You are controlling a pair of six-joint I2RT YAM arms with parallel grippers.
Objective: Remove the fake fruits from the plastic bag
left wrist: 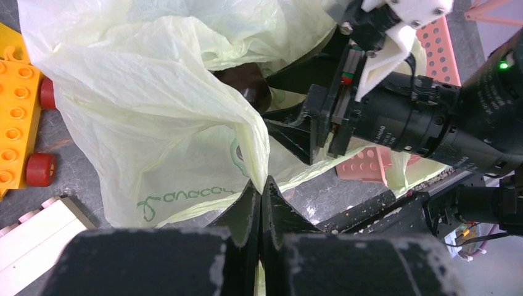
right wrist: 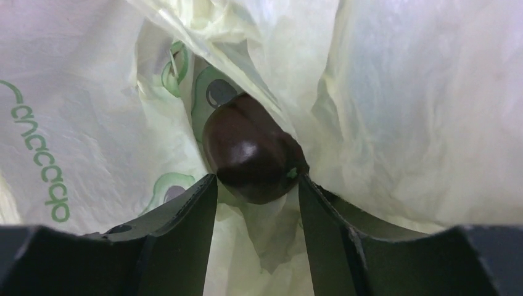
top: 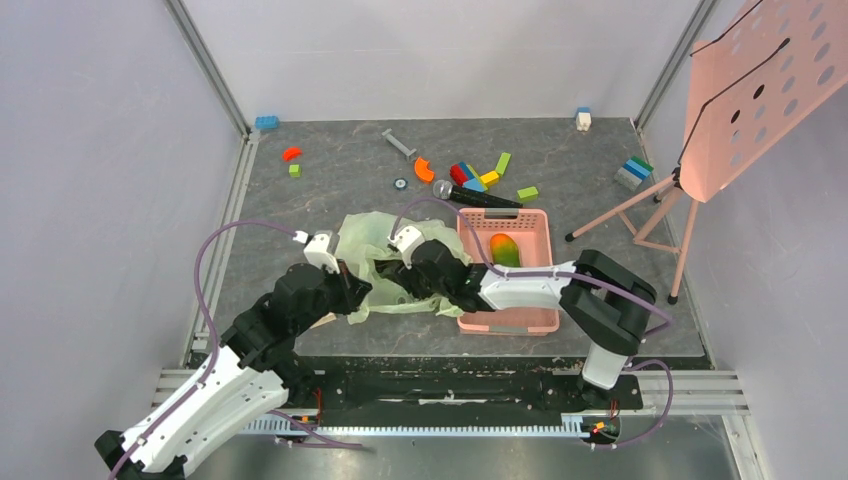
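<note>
Inside the plastic bag (right wrist: 395, 92), the brown fruit (right wrist: 250, 154) seems light, hard, glossy (slippery): right tool (right wrist: 256, 182) straddles its widest part, grip unclear; left tool (left wrist: 264, 188) pinches the bag.

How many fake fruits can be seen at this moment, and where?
2. A mango lies in the pink basket; a dark brown round fruit sits inside the plastic bag, between the fingertips of the right gripper. More may be hidden in the bag.
</note>
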